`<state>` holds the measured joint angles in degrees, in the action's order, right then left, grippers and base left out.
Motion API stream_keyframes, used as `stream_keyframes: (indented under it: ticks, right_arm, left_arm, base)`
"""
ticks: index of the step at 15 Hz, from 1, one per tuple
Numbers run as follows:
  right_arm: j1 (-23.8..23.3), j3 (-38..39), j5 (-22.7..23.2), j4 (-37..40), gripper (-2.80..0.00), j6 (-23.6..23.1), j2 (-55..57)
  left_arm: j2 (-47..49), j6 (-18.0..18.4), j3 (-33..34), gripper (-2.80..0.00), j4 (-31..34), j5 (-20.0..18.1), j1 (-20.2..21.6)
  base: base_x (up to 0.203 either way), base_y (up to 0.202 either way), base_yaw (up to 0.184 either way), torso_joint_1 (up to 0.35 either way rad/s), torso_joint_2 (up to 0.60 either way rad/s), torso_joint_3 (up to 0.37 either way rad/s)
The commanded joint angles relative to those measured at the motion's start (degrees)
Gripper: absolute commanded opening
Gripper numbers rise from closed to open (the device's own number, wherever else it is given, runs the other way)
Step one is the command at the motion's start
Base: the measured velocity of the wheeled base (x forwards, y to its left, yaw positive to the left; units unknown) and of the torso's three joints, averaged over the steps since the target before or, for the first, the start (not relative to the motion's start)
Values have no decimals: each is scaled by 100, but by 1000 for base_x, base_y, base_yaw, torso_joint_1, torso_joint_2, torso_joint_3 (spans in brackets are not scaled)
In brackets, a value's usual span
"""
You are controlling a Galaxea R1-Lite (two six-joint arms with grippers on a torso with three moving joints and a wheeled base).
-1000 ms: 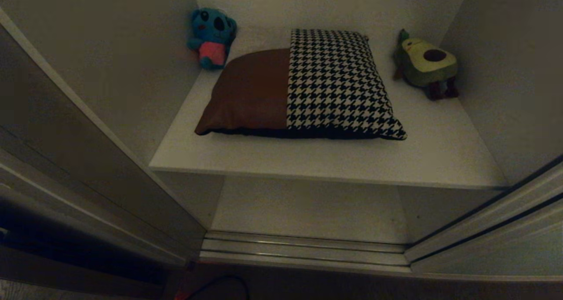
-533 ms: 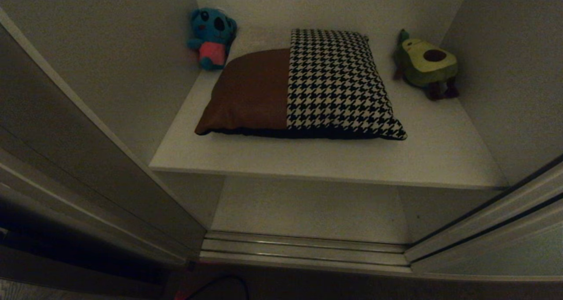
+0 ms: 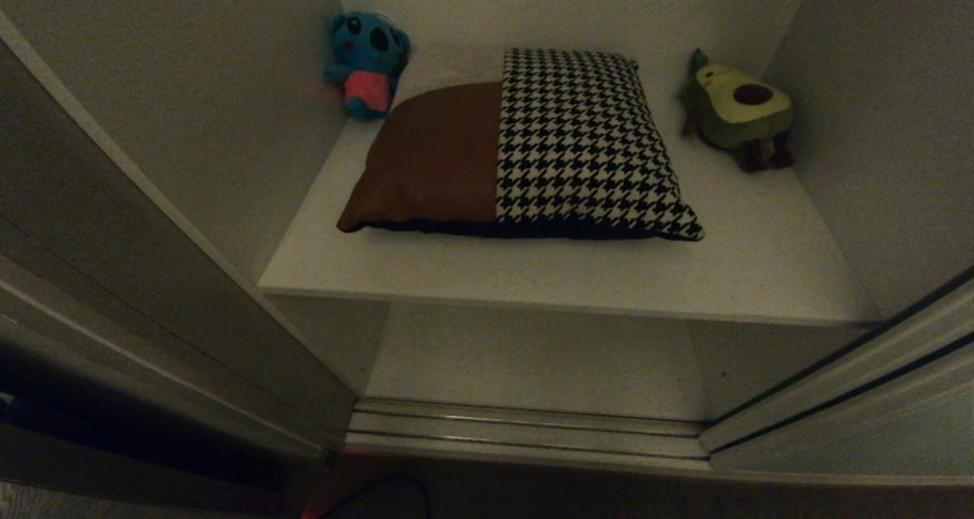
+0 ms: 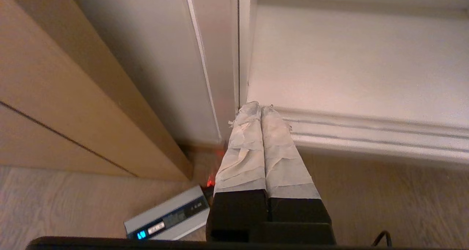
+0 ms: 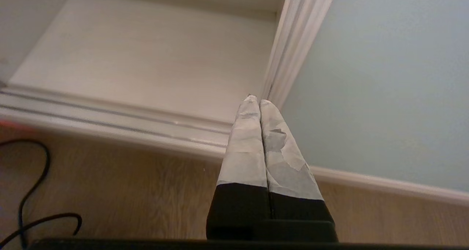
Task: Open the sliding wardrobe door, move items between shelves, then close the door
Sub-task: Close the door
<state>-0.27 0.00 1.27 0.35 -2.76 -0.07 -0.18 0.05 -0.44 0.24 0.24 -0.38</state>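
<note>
I'm looking down into the opened wardrobe. The cushion (image 3: 517,150) is lying flat on the upper shelf (image 3: 761,275), its brown block toward my left and the houndstooth block toward my right. A blue plush toy (image 3: 367,62) is leaning in the back left corner, just beside the cushion, and an avocado plush (image 3: 740,112) is sitting near the right wall, apart from the cushion. The lower shelf (image 3: 533,359) is showing beneath, behind the ribbed floor track (image 3: 525,431). The pale grey-green sliding wardrobe door (image 5: 384,77) is standing at my right.

Neither arm is appearing in the head view. My left gripper (image 4: 261,109) is hanging low over the wood floor (image 4: 73,198) near the track's left end, fingers pressed together on nothing, with a small silver box (image 4: 166,219) lying on the floor beside it. My right gripper (image 5: 256,100) is hanging by the door's edge, fingers together too, gripping nothing.
</note>
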Motion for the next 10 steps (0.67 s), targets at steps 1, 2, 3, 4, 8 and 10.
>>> stream_keyframes:
  ticks: [1, 2, 3, 4, 8, 10]
  right_arm:
    - [0, 18, 5, 0, -280, -6, 7]
    - [0, 18, 5, 0, -280, -6, 7]
    - [0, 18, 5, 0, -280, -6, 2]
    - [0, 18, 5, 0, -280, -6, -1]
    - [0, 18, 5, 0, -280, -6, 7]
    - [0, 18, 5, 0, -280, -6, 4]
  left_arm:
    - [18, 4, 0, -280, 2, -7, 2]
    - [18, -5, 0, -280, 2, -7, -6]
    - [18, -5, 0, -280, 2, -7, 3]
    - [18, -5, 0, -280, 2, -7, 3]
    - [18, -5, 0, -280, 2, -7, 3]
    - [18, 4, 0, -280, 2, -7, 3]
  base:
    - [-104, 0, 2, 19, -2, 2]
    - [-182, 0, 0, -1, 1, 3]
    - [-202, 0, -2, -2, 2, 7]
    - [-199, 0, 1, 2, 5, 2]
    - [-195, 0, 0, 1, 4, 4]
    - [-194, 0, -1, 4, 5, 4]
